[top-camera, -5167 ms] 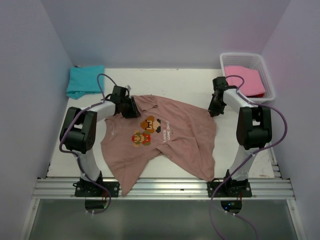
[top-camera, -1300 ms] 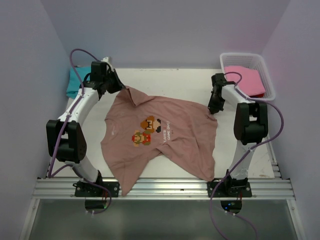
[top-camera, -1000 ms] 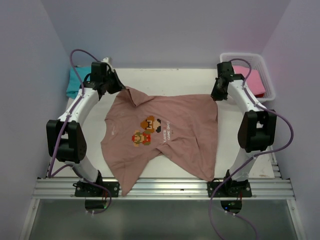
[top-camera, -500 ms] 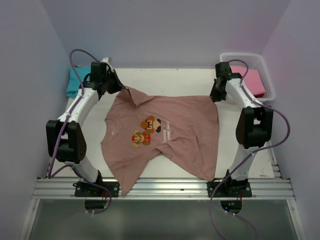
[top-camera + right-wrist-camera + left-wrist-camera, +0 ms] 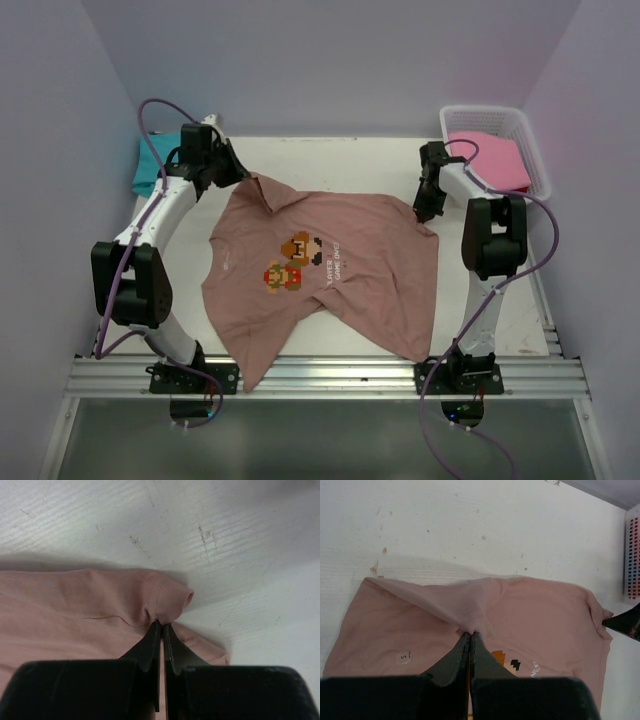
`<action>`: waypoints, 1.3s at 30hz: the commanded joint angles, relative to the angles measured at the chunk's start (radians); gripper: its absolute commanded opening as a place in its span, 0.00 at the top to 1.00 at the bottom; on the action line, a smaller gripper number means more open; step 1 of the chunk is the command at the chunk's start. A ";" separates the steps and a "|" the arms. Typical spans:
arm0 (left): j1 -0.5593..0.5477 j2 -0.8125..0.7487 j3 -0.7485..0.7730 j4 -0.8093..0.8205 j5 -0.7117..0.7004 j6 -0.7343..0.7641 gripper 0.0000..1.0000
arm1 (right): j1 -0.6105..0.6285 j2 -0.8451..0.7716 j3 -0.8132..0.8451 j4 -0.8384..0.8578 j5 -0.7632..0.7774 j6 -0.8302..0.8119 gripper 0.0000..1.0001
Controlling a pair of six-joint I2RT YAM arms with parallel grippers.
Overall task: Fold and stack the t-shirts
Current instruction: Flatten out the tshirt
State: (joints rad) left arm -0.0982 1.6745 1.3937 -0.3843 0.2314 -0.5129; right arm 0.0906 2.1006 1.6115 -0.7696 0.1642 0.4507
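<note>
Top view: salmon tee [image 5: 325, 270] lies print-up on counter [image 5: 340, 165], left of basket [image 5: 537, 170], with one near corner draped over the counter edge. Pink tee [image 5: 490, 155] is in the basket. Teal tee [image 5: 150, 170] sits well left of the basket, at the far corner. Left claw [image 5: 240, 175] is at the salmon tee's far corner on the side away from the basket. Right claw [image 5: 425, 210] is at the far corner nearest the basket.

The step looks like spreading the tee flat before folding. To do it well, keep both pinches tight and low. Pull the two corners apart evenly until the diagonal ridge on the half away from the basket flattens, then lay it down. Don't drag cloth onto the teal tee.

Left wrist view: the claw is clamped shut on a raised ridge of salmon cloth. Size tag [image 5: 404, 656] shows on the side away from the basket.

Right wrist view: the claw is closed tight on a rolled hem corner, with bare counter beyond it.

Versus half a second ago, the right claw is lower and nearer, off the basket's corner, and its tee corner has come with it. The left arm is unchanged. Versus about five seconds ago, the left claw has drawn its corner out farther from the basket.
</note>
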 commanded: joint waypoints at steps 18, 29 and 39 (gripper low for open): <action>0.011 -0.047 -0.019 0.036 0.014 -0.004 1.00 | -0.003 -0.060 0.019 0.010 0.011 -0.001 0.71; 0.011 -0.050 -0.027 0.041 0.014 -0.006 1.00 | -0.002 -0.120 0.001 0.010 0.026 0.000 1.00; 0.011 -0.055 -0.027 0.041 0.014 -0.004 1.00 | -0.003 -0.128 0.047 -0.040 0.078 -0.010 0.94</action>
State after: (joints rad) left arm -0.0982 1.6688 1.3758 -0.3828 0.2321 -0.5133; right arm 0.0906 2.0274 1.6138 -0.7853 0.1936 0.4496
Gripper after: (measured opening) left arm 0.009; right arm 0.072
